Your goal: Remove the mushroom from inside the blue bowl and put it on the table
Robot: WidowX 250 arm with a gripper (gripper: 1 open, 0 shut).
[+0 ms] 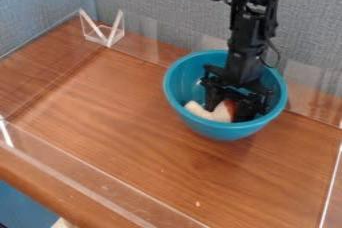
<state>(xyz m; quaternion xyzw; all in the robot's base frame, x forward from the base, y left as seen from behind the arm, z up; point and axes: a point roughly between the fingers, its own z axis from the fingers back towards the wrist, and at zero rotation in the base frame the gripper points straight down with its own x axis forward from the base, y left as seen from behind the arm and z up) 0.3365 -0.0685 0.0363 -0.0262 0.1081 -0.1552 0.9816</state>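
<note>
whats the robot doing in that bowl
The arm's gripper is down inside the blue bowl, shut on the mushroom, whose cream stem pokes out toward the left. The mushroom is not yet lifted out, and the wooden table is where it is to be put.
</note>
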